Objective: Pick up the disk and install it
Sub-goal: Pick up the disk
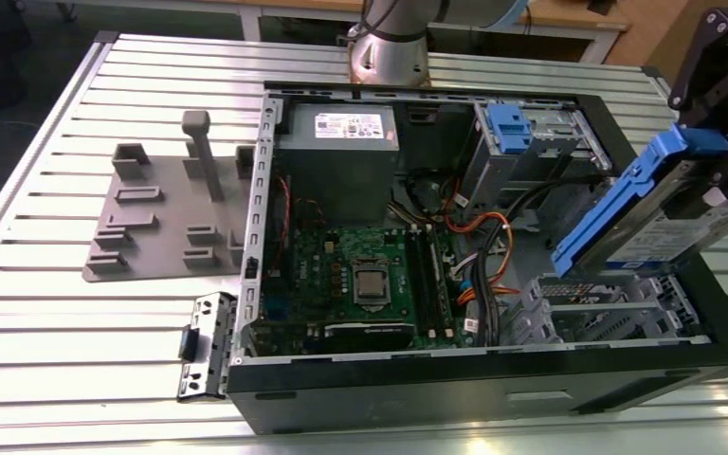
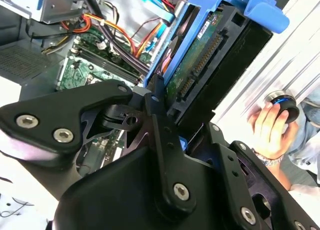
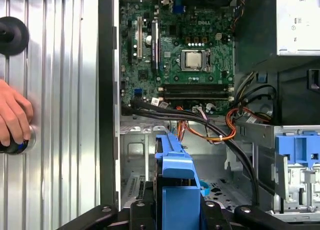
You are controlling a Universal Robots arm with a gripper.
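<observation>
The disk point(image 1: 667, 213), a silver drive in a blue rail frame, hangs tilted over the open computer case point(image 1: 491, 379), above the empty bay at the exterior view's right. My gripper point(image 1: 724, 185) is shut on its upper end. In the second wrist view the black fingers point(image 2: 157, 115) clamp the disk point(image 2: 210, 54), whose connector edge and green board face the camera. In the first wrist view the disk's blue frame point(image 3: 175, 172) juts out from between my gripper point(image 3: 175, 210) toward the case floor.
Inside the case lie the motherboard point(image 1: 364, 275), a grey power supply box point(image 1: 338, 142), a drive cage with a blue latch point(image 1: 516, 128) and loose cables point(image 3: 210, 130). A grey fixture point(image 1: 162, 218) and a black bracket point(image 1: 206, 346) sit on the slatted table. A person's hand point(image 3: 12, 117) rests beside the case.
</observation>
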